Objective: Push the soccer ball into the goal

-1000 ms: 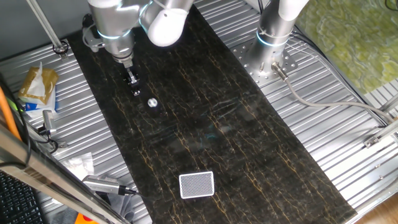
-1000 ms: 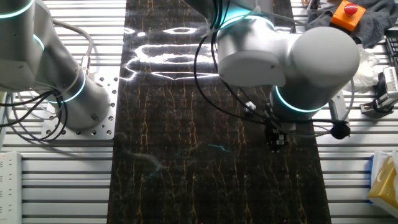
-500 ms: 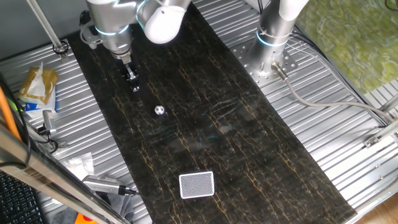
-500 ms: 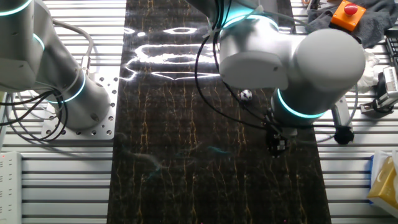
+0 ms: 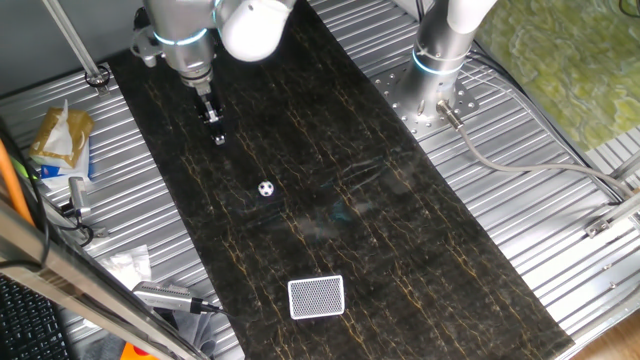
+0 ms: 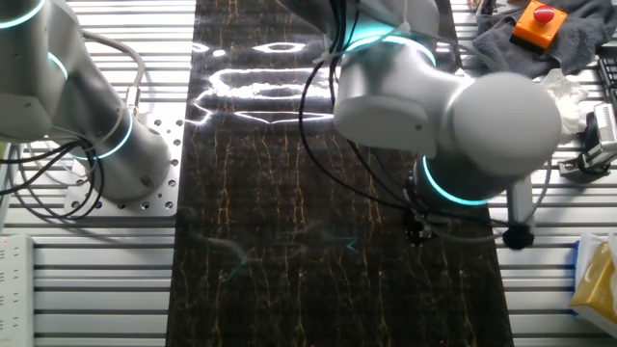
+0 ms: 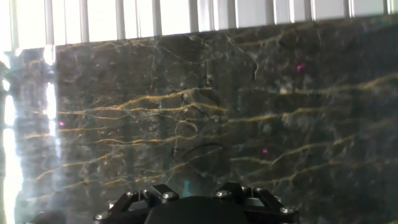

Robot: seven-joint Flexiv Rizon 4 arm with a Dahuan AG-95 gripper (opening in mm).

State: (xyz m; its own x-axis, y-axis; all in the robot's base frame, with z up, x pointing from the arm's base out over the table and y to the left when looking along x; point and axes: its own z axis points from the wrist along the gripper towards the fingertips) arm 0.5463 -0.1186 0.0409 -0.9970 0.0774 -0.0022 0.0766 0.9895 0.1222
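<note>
The soccer ball (image 5: 265, 188), a tiny white ball with black patches, sat alone on the dark desk (image 5: 400, 250), at about twelve o'clock from the mesh goal (image 5: 316, 297). The fingers (image 5: 217, 132) looked partly open and empty, well apart from it.
</note>
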